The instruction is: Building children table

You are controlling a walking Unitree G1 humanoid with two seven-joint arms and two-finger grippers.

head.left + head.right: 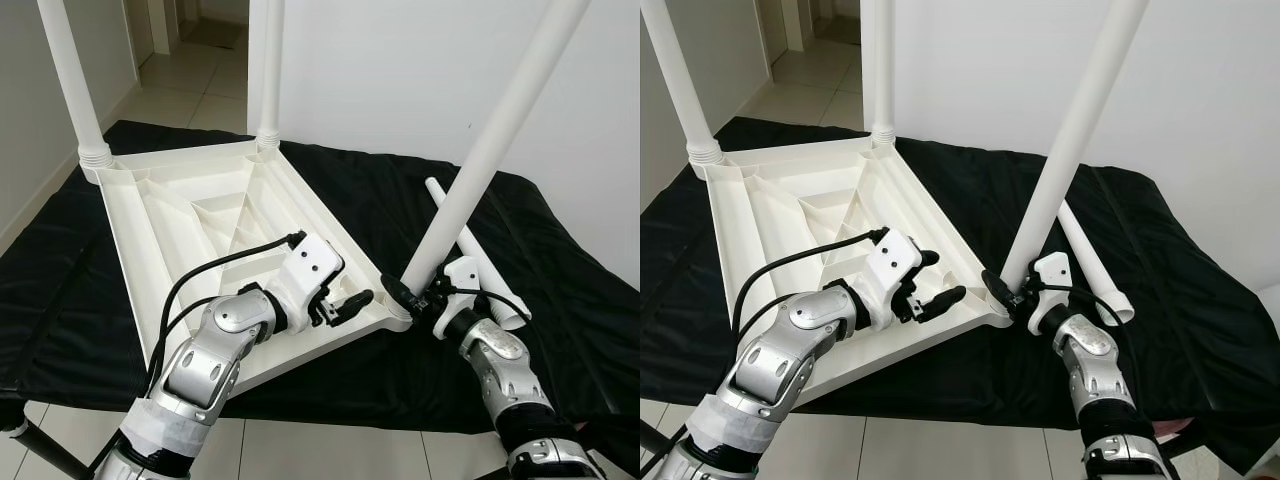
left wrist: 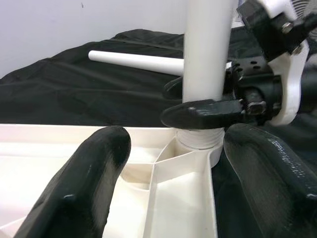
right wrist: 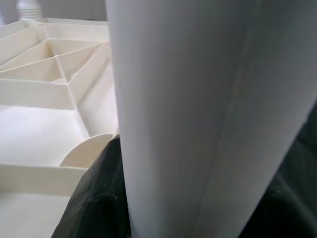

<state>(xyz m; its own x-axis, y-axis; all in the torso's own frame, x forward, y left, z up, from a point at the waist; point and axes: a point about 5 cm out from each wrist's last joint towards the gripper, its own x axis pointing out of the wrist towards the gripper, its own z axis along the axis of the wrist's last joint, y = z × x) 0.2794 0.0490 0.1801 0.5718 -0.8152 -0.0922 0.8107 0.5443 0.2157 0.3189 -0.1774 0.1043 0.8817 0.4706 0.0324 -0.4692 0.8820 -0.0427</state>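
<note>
A white table top (image 1: 200, 210) lies upside down on a black cloth (image 1: 400, 200). Two white legs (image 1: 70, 80) (image 1: 270, 70) stand in its far corners. A third leg (image 1: 490, 150) leans to the right, with its lower end at the near right corner socket (image 2: 198, 144). My right gripper (image 1: 410, 295) is shut on this leg just above the socket. My left gripper (image 1: 345, 295) is open over the near rim, close to that corner, and its fingers (image 2: 84, 183) straddle the rim. The leg (image 3: 198, 99) looms large in the right wrist view.
A loose white leg (image 1: 480, 260) lies on the cloth to the right of the table top. The cloth ends near my body on pale tiled floor (image 1: 330, 450). A white wall (image 1: 400, 70) stands behind, with a hallway (image 1: 190, 60) at far left.
</note>
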